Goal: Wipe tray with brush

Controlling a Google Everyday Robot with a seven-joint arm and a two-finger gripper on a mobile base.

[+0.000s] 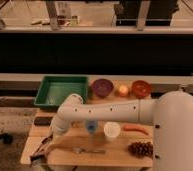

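— Where is the camera looking from?

— It is sitting high on the robot's own side of the tabletop [117,154], looking down and across from the near edge toward the far edge, with a dark rail [95,50] running beyond.

— How near is it standing?

— Near enough that the arm [115,111] is filling the near right corner, while most of the tabletop is showing, out to the tray [42,96] at the far left corner.

— And the gripper?

— The gripper [46,146] is hanging low over the near left corner.
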